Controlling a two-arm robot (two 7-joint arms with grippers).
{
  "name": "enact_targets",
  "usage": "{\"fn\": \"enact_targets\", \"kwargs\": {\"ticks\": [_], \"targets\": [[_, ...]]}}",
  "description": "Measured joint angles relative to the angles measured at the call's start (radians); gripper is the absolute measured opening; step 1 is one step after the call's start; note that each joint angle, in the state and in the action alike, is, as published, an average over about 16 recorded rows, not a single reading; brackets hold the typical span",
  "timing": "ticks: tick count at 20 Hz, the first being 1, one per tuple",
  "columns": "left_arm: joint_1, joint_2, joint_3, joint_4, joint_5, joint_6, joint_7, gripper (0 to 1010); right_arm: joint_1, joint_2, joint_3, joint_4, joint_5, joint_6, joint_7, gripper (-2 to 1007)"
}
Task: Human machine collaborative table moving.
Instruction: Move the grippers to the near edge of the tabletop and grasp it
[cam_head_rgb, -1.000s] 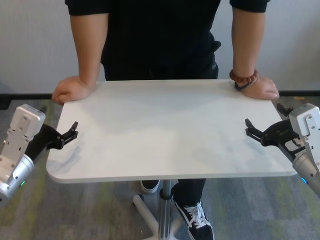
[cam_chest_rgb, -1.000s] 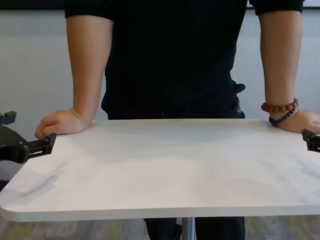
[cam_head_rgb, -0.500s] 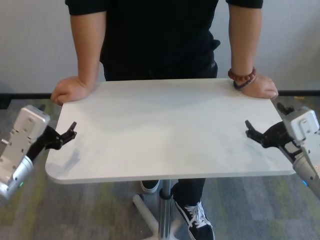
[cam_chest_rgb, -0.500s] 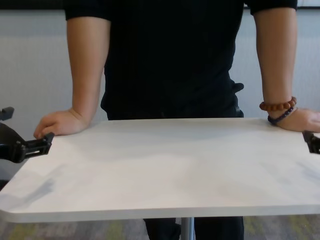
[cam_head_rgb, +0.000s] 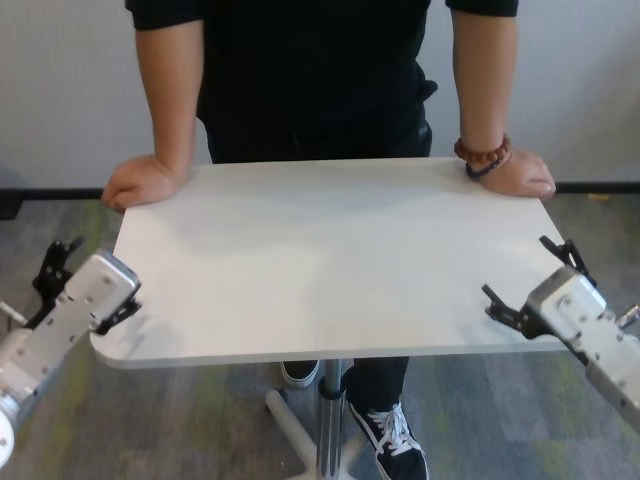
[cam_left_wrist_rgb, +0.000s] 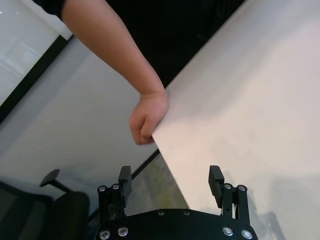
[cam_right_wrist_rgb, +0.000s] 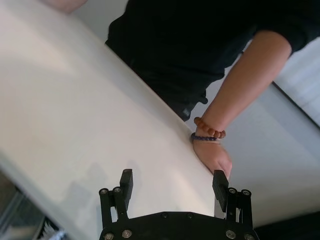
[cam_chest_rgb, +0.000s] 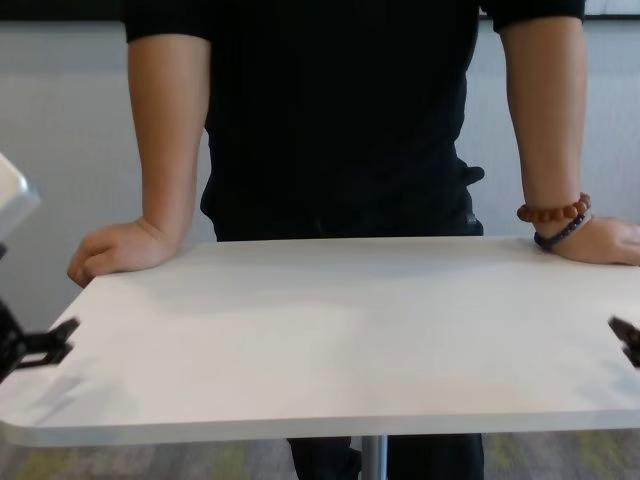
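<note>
Your tabletop (cam_head_rgb: 330, 260) lies level with its long axis running left to right, the human (cam_head_rgb: 310, 70) pressing both hands on its far corners. Your left tool (cam_left_wrist_rgb: 170, 182) and right tool (cam_right_wrist_rgb: 172, 187) both gape wide, each straddling a side edge near the front corners.

We see the table (cam_head_rgb: 330, 270) topped in a smooth, matt white laminate, its thin edge softly rounded, on a slim pole (cam_head_rgb: 329, 420) of shiny metal. Our left gripper (cam_left_wrist_rgb: 170, 182) and right gripper (cam_right_wrist_rgb: 172, 187) look like matt black plastic studded with small bright screws; the arm housings (cam_head_rgb: 90, 295) are satin silver-grey metal. The human (cam_head_rgb: 320, 70) wears a soft black cloth shirt, with glossy brown wooden-looking beads (cam_head_rgb: 482, 153) above a darker blue strand. The floor (cam_head_rgb: 200, 420) is rough, mottled carpet.
</note>
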Motion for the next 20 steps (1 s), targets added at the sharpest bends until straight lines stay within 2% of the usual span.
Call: {"fn": "enact_targets", "kwargs": {"ticks": [6, 11, 15, 20], "targets": [[0.057, 0.067, 0.024, -0.102, 0.108, 0.138, 0.021, 1000, -0.065, 0.083, -0.035, -0.106, -0.148, 0.100, -0.023, 1001], [0.105, 0.120, 0.052, -0.176, 0.198, 0.213, 0.030, 1000, -0.109, 0.139, -0.065, -0.171, -0.255, 0.171, -0.030, 1001], [0.136, 0.148, 0.081, -0.221, 0.271, 0.259, 0.038, 1000, -0.133, 0.163, -0.083, -0.199, -0.314, 0.205, -0.032, 1001], [0.157, 0.150, 0.133, -0.242, 0.374, 0.319, 0.051, 1000, -0.147, 0.165, -0.098, -0.202, -0.365, 0.225, -0.033, 1001]]}}
